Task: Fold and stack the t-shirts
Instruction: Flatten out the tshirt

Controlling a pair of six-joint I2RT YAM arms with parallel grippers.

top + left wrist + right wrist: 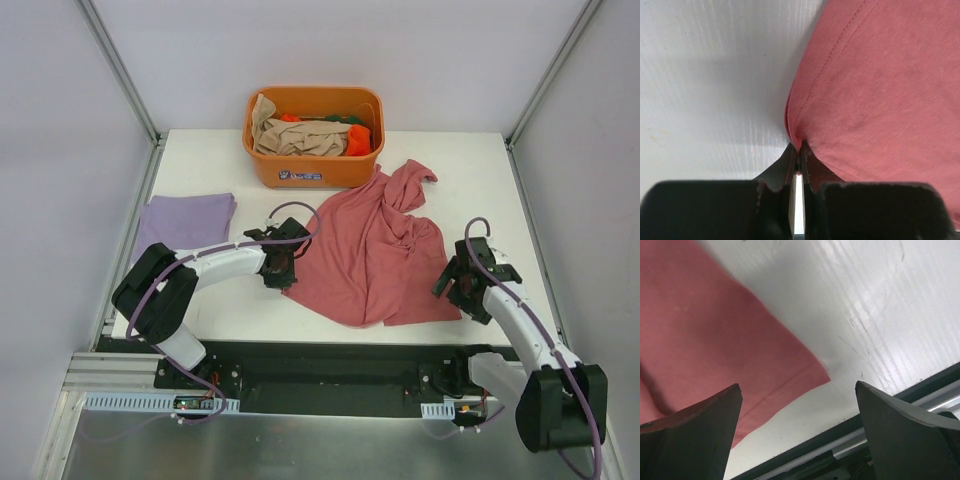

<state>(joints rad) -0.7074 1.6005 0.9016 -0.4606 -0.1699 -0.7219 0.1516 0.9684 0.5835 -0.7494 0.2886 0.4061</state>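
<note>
A dusty rose-red t-shirt (372, 248) lies spread and rumpled on the white table, one sleeve reaching the tub. My left gripper (283, 272) is shut on the shirt's left edge; the left wrist view shows the cloth (880, 90) pinched between the closed jaws. My right gripper (457, 288) is open and hovers over the shirt's near right corner (810, 374), holding nothing. A folded lavender t-shirt (188, 222) lies flat at the left. Beige (290, 135), orange (358, 139) and green (350, 118) shirts fill the tub.
The orange plastic tub (315, 168) stands at the back centre of the table. The table's near edge with a black rail (850, 440) lies just below my right gripper. Metal frame posts (120, 70) rise at the back corners.
</note>
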